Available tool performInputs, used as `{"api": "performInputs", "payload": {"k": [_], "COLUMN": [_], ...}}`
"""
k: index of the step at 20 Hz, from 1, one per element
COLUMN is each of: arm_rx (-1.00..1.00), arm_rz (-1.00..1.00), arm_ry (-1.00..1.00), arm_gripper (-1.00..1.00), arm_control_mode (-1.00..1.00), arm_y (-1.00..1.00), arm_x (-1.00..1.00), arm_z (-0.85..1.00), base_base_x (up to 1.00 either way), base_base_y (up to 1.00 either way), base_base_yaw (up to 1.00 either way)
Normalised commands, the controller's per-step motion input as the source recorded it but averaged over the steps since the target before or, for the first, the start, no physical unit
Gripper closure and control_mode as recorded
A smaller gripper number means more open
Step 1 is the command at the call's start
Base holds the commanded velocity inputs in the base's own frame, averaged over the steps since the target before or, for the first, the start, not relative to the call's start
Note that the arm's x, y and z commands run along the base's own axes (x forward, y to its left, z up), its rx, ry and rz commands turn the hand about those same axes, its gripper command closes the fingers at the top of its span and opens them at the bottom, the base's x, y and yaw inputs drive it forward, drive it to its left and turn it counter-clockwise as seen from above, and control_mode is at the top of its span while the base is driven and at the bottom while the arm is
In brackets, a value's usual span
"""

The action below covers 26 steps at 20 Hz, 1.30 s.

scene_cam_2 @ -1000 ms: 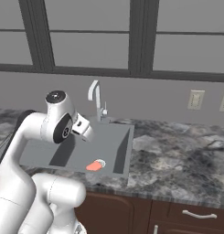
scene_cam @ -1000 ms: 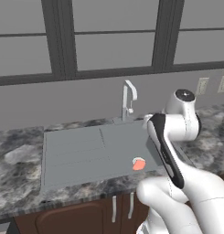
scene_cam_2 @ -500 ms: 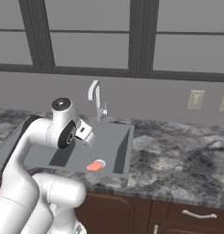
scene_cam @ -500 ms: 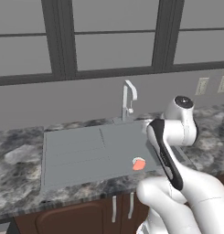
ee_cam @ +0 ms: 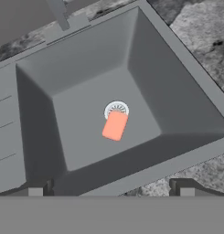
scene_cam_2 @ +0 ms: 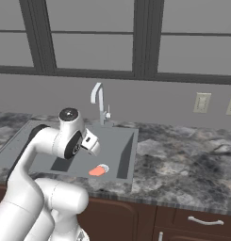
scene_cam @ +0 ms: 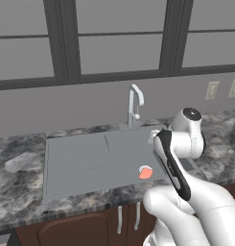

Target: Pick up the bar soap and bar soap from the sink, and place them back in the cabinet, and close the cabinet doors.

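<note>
One flat salmon-orange bar soap (ee_cam: 114, 125) lies on the floor of the sink (ee_cam: 177, 91), its far end overlapping the round drain (ee_cam: 116, 109). From the base views the same bar soap (scene_cam: 145, 172) (scene_cam_2: 98, 170) sits near the front of the basin. My gripper (ee_cam: 111, 191) hangs above the basin's near wall, open, with nothing between its fingertips (ee_cam: 38, 189). The white hand (scene_cam_2: 91, 143) hovers over the sink (scene_cam_2: 128, 155) behind the soap. The cabinet and the cabinet doors are in view.
A slim curved silver tap (scene_cam: 134, 103) (scene_cam_2: 99, 101) stands behind the basin. The ridged drainboard (scene_cam: 78, 158) lies to its left. Speckled stone counter (scene_cam_2: 183, 164) surrounds the sink, with dark lower cupboards (scene_cam_2: 197, 221) underneath and wall sockets (scene_cam_2: 201, 102) at the right.
My arm's upper joint has sunk lower and shifted a little to the right, toward the basin. The bar soap lies where it was.
</note>
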Motion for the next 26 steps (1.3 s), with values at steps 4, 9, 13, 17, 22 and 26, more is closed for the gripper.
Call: {"api": "performInputs", "payload": {"k": [4,9,13,17,22,26], "arm_rx": [0.02,0.00,0.00,0.00,0.00,0.00], "arm_rz": [0.00,0.00,0.00,0.00,-0.01,-0.01], "arm_ry": [0.00,0.00,0.00,0.03,0.11,0.12], "arm_gripper": [-1.00,-1.00,-1.00,-1.00,-1.00,-1.00], "arm_control_mode": [-1.00,-1.00,-1.00,-1.00,-1.00,-1.00], "arm_y": [-0.08,-0.04,0.00,0.00,0.00,0.00], "arm_x": [0.11,0.17,0.18,0.05,0.00,0.00], "arm_z": [-0.19,-0.13,-0.13,-0.05,0.00,-0.04], "base_base_x": [0.00,0.00,0.00,0.00,0.00,0.00], "base_base_y": [0.00,0.00,0.00,0.00,0.00,0.00], "base_base_yaw": [0.00,0.00,0.00,0.00,0.00,0.00]}}
